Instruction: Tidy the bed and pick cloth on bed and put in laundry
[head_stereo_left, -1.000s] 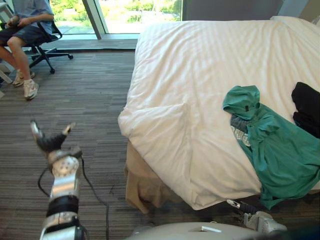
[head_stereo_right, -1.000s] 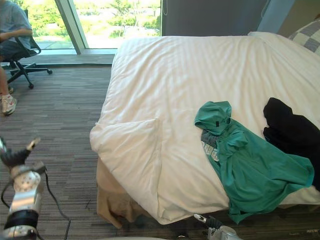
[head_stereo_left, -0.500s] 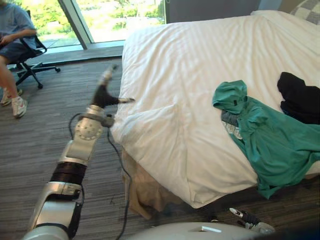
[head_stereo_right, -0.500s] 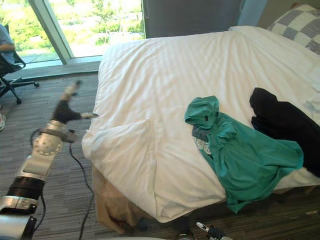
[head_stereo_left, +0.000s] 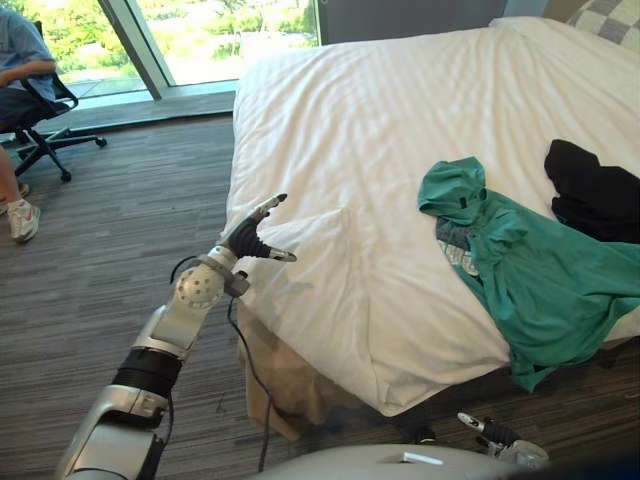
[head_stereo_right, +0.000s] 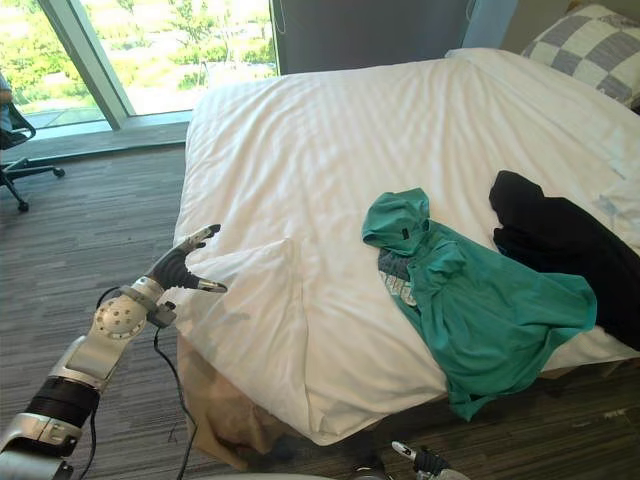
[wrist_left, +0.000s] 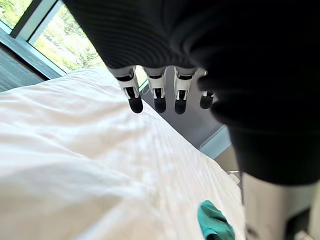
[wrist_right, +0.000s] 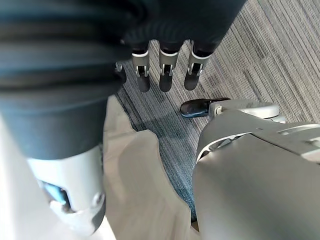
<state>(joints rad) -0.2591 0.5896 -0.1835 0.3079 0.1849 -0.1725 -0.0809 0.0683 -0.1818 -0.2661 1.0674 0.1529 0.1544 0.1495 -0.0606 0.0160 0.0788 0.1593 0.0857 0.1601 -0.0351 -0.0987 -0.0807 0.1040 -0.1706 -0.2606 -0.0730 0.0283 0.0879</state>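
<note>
Left hand moved toward duvet; hoodie lies diagonally, hood far.

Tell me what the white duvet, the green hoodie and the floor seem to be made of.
White duvet: probably woven cotton, matte, faint tonal stripes, soft creases. Green hoodie: soft knit, perhaps cotton blend; limp, matte folds. Floor: seemingly low-pile carpet, matte grey streaks.

You have a bed covered in smooth white cloth, matt, with faint woven stripes. On it, the green hoodie is soft, creased matt cloth, and the black garment is matt cloth too. The floor is rough, ribbed grey carpet. Your left hand shows dull silver metal and a dark ribbed cover.
</note>
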